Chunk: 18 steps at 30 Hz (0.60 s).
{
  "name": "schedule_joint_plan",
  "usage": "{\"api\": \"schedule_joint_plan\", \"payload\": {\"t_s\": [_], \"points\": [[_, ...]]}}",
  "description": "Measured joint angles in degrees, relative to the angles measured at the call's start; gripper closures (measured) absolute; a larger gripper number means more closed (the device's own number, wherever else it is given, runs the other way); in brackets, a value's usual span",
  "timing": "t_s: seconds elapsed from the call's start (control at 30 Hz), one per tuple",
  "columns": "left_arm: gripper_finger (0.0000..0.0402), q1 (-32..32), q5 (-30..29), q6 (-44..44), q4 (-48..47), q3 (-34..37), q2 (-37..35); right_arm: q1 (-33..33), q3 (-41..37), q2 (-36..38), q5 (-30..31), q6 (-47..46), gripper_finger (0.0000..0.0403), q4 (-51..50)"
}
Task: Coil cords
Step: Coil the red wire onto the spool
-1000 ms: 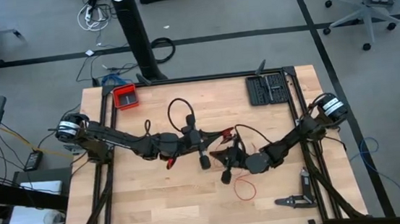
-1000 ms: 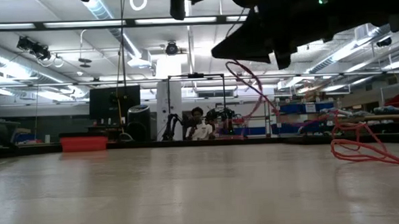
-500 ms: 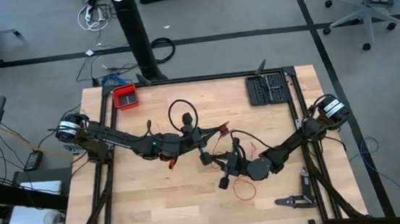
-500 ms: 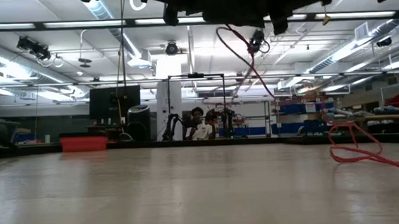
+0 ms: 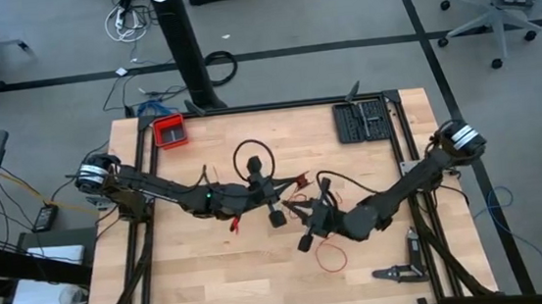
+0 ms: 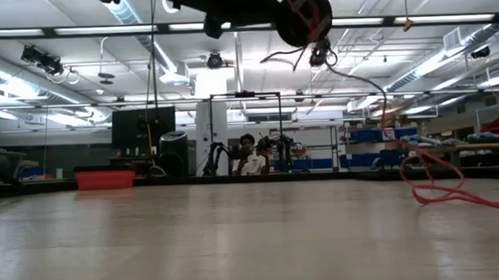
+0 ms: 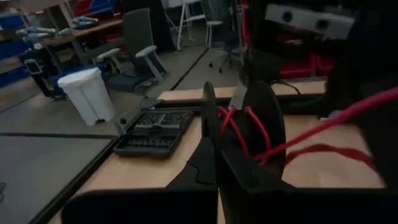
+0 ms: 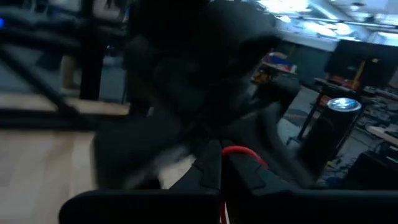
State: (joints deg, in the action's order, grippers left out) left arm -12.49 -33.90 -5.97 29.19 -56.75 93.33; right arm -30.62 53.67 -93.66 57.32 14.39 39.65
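Both grippers mid-table, raised, jaws closed: left [image 5: 273, 193] pinching a spool [image 7: 249, 127] wound with red cord [image 5: 331, 257], right [image 5: 309, 225] on cord. Slack looped on table [image 5: 215, 295]. Thin, limp, tangle-prone; best gripped near spool.

A red tray [image 5: 170, 131] and what looks like a black tool case [image 5: 363, 120] rest on the table [image 5: 224, 284].
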Motion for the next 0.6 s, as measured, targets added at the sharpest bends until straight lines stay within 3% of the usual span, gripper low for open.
{"api": "schedule_joint_plan", "payload": {"t_s": [0.27, 0.6], "points": [[0.0401, 0.0, 2.6, 0.3, 0.2, -0.1, -0.2, -0.7, -0.1, 7.4, 2.6, -0.7, 0.0403, -11.5], [0.0401, 0.1, 4.2, 0.3, 0.4, -0.3, -0.3, -3.8, -0.2, 13.1, 12.8, -0.8, 0.0403, -20.4]]}}
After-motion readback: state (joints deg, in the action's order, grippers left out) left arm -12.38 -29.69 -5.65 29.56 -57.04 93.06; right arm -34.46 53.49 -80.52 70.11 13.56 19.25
